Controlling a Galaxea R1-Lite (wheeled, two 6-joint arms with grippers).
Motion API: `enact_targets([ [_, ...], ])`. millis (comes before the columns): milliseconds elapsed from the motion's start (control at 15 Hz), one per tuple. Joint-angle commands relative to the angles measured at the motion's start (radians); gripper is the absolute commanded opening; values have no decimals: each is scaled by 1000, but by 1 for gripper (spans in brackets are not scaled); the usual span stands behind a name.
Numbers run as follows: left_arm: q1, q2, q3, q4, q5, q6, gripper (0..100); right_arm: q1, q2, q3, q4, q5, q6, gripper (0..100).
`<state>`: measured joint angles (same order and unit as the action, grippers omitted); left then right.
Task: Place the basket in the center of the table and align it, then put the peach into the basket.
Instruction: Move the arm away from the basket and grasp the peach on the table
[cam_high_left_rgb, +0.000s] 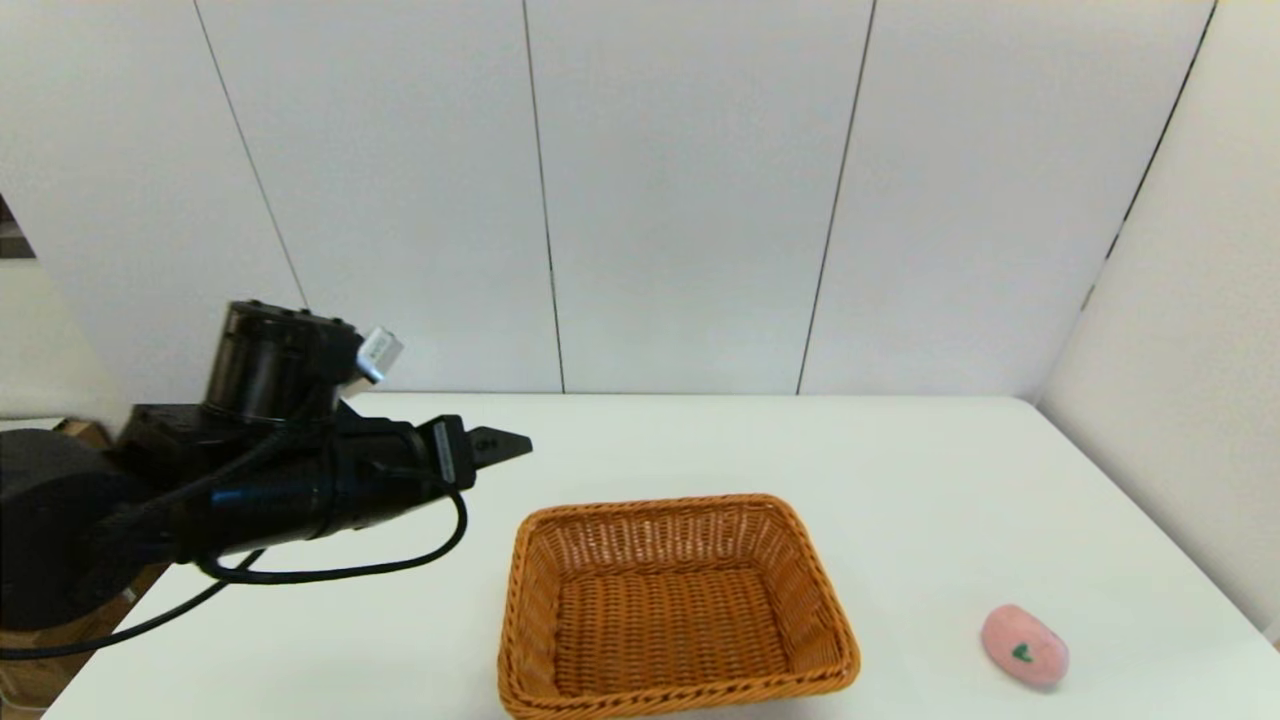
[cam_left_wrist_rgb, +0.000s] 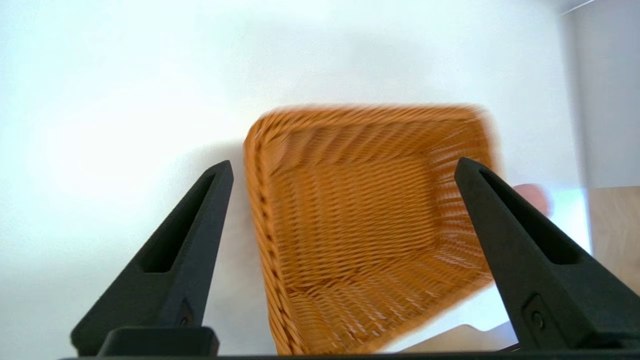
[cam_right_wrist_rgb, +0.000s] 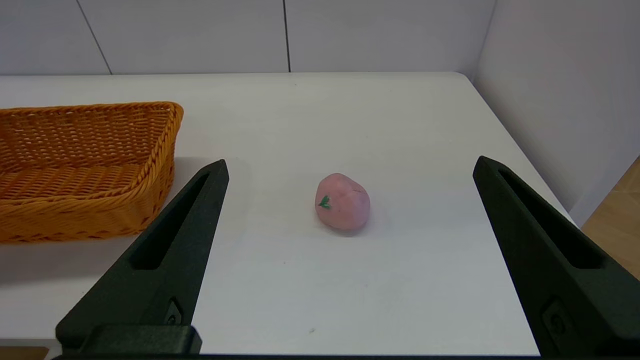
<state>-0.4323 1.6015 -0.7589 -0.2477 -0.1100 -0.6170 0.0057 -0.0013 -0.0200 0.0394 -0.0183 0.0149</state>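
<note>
Basket (cam_high_left_rgb: 678, 606) sat empty on the white table (cam_high_left_rgb: 930, 480), near the front edge and about midway across, its long sides running roughly left to right and its braided rim unbroken all round. Peach (cam_high_left_rgb: 1024, 646) lay on the bare tabletop well to the right of it, apart from the wicker and close to the table's front right corner, the small green leaf mark facing up and forward. From the left, the left arm reached in above the table, and the left gripper (cam_high_left_rgb: 500, 443) hung in the air just off the basket's far left corner, touching nothing. Seen from the left wrist, its two black fingers (cam_left_wrist_rgb: 190, 235) stood wide apart with nothing between them, the basket (cam_left_wrist_rgb: 365, 225) lay below and beyond them, blurred, and a sliver of the peach (cam_left_wrist_rgb: 537, 197) peeped past one finger. A black cable looped under that arm, over the tabletop. The right arm was out of the head view; in its own wrist view, the right gripper (cam_right_wrist_rgb: 350, 167) was low over the table's front right part, its fingers (cam_right_wrist_rgb: 535, 235) likewise spread wide and empty. The peach (cam_right_wrist_rgb: 343, 201) rested on the table (cam_right_wrist_rgb: 350, 290) ahead of them, in line with the gap, and the basket (cam_right_wrist_rgb: 85, 170) lay off to one side, clear of both the peach and the fingers. White wall panels closed the table in behind and on the right.
</note>
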Motion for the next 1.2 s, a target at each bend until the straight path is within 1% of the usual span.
enact_targets([
  [67, 7, -468, 36, 116, 112, 240, 100, 0, 0, 0, 1, 0, 0, 100],
  [333, 7, -723, 46, 272, 181, 286, 100, 0, 0, 0, 1, 0, 0, 100],
  [400, 7, -790, 52, 291, 202, 310, 100, 0, 0, 0, 1, 0, 0, 100],
  [533, 27, -861, 95, 306, 211, 361, 100, 0, 0, 0, 1, 0, 0, 100],
  [733, 133, -914, 161, 304, 216, 494, 100, 0, 0, 0, 1, 0, 0, 100],
  [800, 196, -950, 202, 304, 217, 559, 100, 0, 0, 0, 1, 0, 0, 100],
  [867, 221, -980, 242, 303, 222, 589, 100, 0, 0, 0, 1, 0, 4, 100],
  [1133, 279, -1201, 429, 303, 219, 617, 100, 0, 1, 0, 1, 0, 4, 100],
  [1200, 310, -1264, 460, 304, 214, 619, 100, 0, 1, 0, 1, 0, 4, 100],
])
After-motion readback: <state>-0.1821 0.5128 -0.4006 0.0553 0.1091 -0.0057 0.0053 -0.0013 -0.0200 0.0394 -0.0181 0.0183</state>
